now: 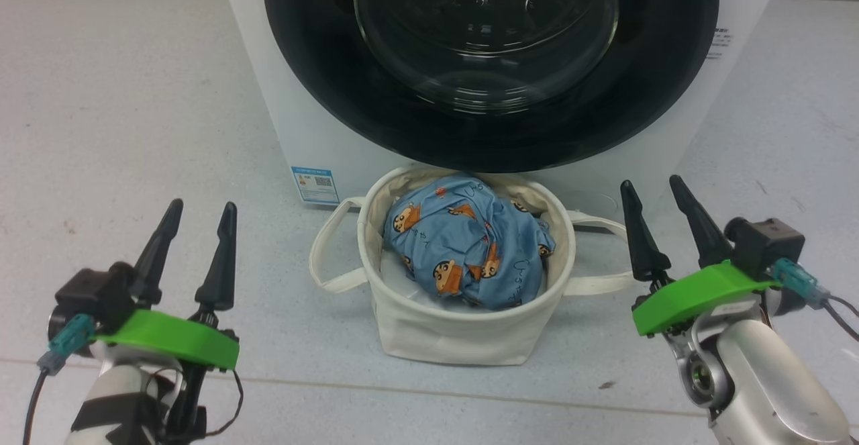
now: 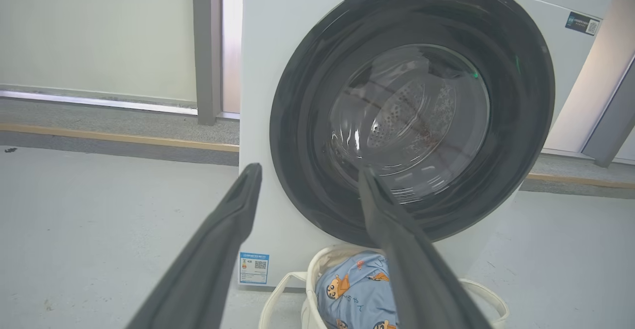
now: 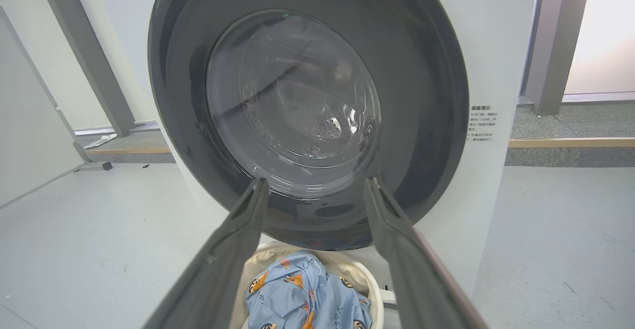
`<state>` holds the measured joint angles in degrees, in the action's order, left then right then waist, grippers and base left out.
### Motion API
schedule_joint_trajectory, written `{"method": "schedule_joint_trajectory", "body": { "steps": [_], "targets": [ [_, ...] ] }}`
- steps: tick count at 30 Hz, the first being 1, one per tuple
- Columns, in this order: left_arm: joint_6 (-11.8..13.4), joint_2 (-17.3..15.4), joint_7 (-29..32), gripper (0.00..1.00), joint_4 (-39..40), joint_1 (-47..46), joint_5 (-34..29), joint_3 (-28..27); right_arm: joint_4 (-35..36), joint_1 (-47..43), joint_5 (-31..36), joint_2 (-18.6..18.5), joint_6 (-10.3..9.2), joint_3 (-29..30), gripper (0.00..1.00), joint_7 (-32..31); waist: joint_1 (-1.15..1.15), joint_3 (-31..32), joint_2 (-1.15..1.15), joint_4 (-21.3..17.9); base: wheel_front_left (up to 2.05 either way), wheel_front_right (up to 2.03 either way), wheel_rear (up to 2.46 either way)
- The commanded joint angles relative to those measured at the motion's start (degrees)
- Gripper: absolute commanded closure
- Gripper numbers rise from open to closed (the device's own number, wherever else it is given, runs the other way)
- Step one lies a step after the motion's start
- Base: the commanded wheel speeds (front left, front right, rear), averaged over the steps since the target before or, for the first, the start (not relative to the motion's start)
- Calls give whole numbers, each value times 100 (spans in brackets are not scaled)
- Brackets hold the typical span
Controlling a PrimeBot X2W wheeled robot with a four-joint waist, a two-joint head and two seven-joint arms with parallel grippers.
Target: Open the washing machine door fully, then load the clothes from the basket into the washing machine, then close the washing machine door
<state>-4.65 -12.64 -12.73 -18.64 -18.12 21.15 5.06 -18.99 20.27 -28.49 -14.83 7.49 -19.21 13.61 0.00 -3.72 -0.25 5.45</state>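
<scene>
Both spread wide and empty, the left end effector (image 1: 203,205) and right end effector (image 1: 649,182) face a stiff, glossy washing machine door (image 1: 490,129), likely slippery and best hooked behind its rim edge.

Grey speckled floor (image 1: 134,96); grey pillar (image 2: 206,46); tan floor strip (image 3: 570,142).

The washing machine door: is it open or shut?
Shut. The washing machine door lies flush against the front of the washing machine; the drum is seen through its glass.
</scene>
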Motion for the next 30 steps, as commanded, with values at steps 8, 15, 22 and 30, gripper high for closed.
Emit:
{"method": "schedule_joint_trajectory", "body": {
  "steps": [8,15,22,30],
  "targets": [
    [-92,-259,-200,0,61,-456,-667,-168,77,370,705,46,0,-58,0,-23,0,-8,0,46,0,0,0],
    [-114,-225,-227,0,13,-475,-792,-230,33,387,801,49,0,-63,0,-30,0,8,0,46,0,0,0],
    [-113,-173,-227,0,-55,-471,-756,-313,15,387,776,53,0,-78,0,-35,0,7,0,47,0,0,0],
    [-169,-119,-223,0,-291,-492,-460,-347,-3,379,761,60,0,-75,0,-50,0,9,0,35,0,0,0]
  ]
}}
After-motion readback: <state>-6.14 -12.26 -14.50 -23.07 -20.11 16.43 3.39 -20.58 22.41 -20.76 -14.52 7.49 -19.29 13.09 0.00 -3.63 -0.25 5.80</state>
